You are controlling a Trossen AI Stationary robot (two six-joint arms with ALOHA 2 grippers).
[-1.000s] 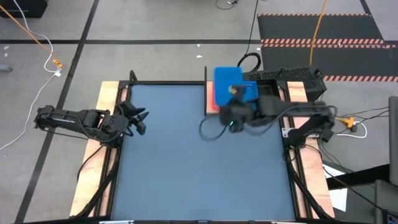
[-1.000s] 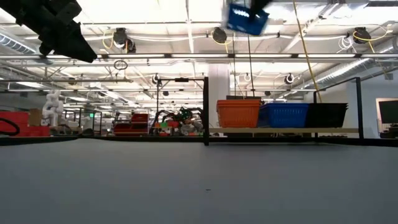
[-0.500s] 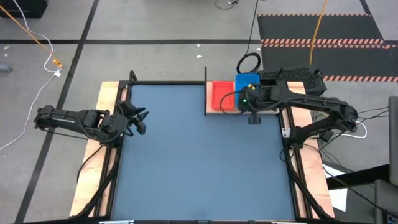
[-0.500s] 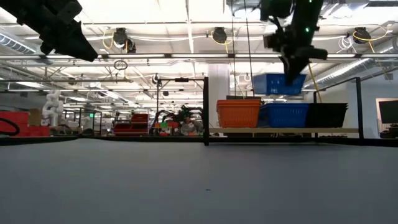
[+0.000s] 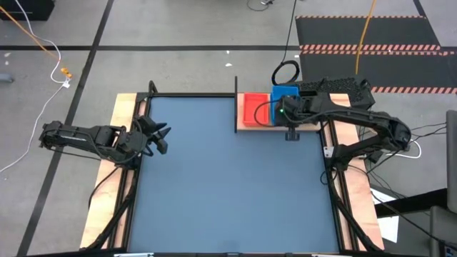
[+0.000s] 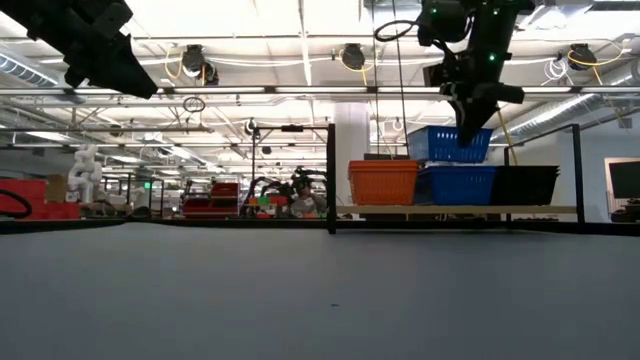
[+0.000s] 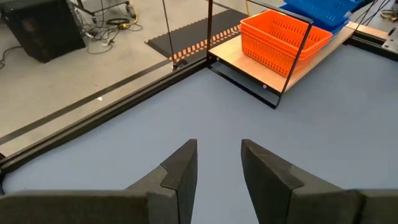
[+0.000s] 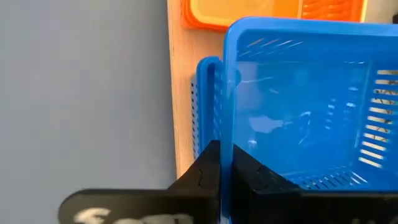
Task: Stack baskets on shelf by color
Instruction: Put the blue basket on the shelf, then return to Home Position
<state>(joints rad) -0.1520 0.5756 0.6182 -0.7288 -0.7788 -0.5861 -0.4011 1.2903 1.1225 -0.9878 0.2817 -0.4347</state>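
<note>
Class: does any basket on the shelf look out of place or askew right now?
Only one: the upper blue basket, shut in the right gripper, sits high on the blue stack and offset from it, not nested. The orange baskets and black baskets sit level on the shelf.

The broad blue tabletop [image 5: 228, 178] lies bare and open to passage. At its far edge the light wooden shelf [image 6: 455, 209] is filled side by side by a red-orange plastic basket [image 6: 383, 182], a bright blue plastic basket [image 6: 455, 185] and a black mesh basket [image 6: 527, 184]. A thin black upright post [image 6: 331, 178] stands at the shelf's orange end.
</note>
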